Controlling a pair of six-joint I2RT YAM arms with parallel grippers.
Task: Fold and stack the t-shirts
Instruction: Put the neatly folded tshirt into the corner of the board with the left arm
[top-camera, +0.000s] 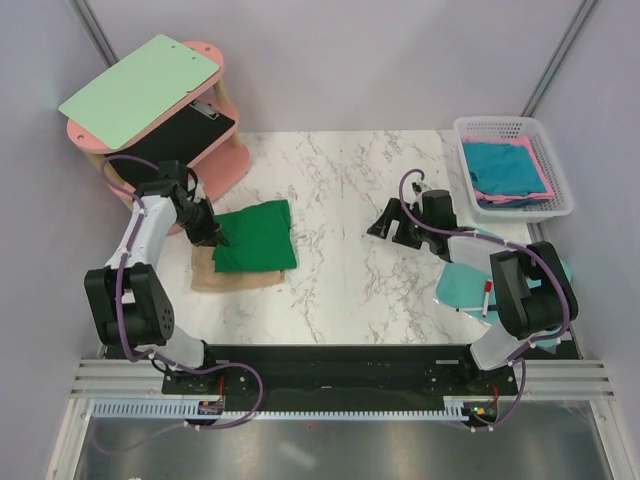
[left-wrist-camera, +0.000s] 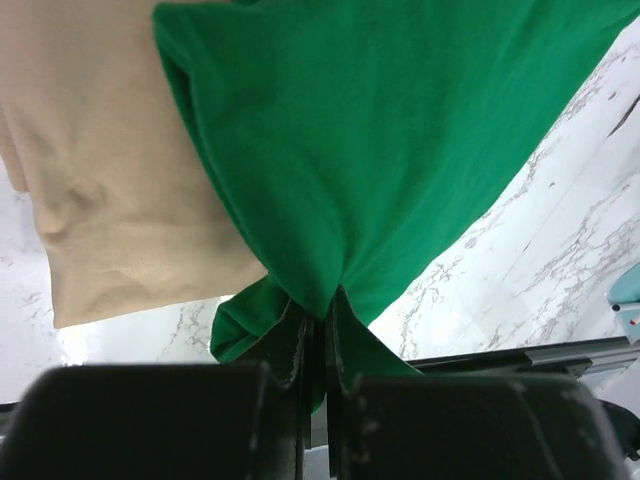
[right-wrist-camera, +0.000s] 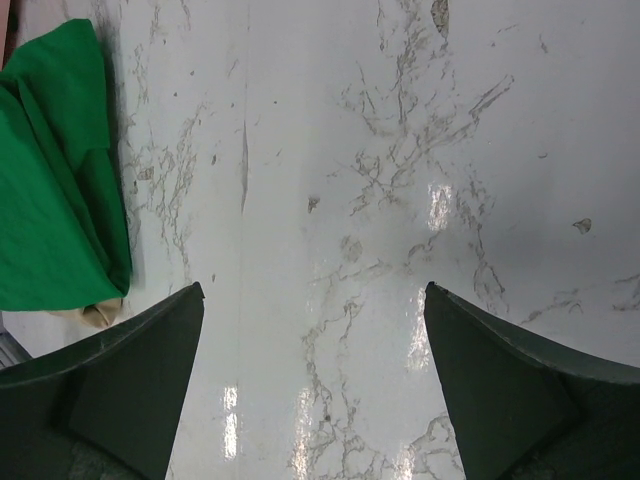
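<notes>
Folds of green t-shirt (left-wrist-camera: 380, 150) bunch in left tool (left-wrist-camera: 318, 312)

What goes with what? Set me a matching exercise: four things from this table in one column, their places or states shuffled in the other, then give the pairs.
Column A
1. green t-shirt
2. tan t-shirt
3. teal-blue t-shirt
4. right gripper

Column B
a. lying in the white basket
b. open above the marble table
c. lying under another shirt
d. pinched at its edge by the left gripper

Pairs: 1-d, 2-c, 3-a, 4-b
</notes>
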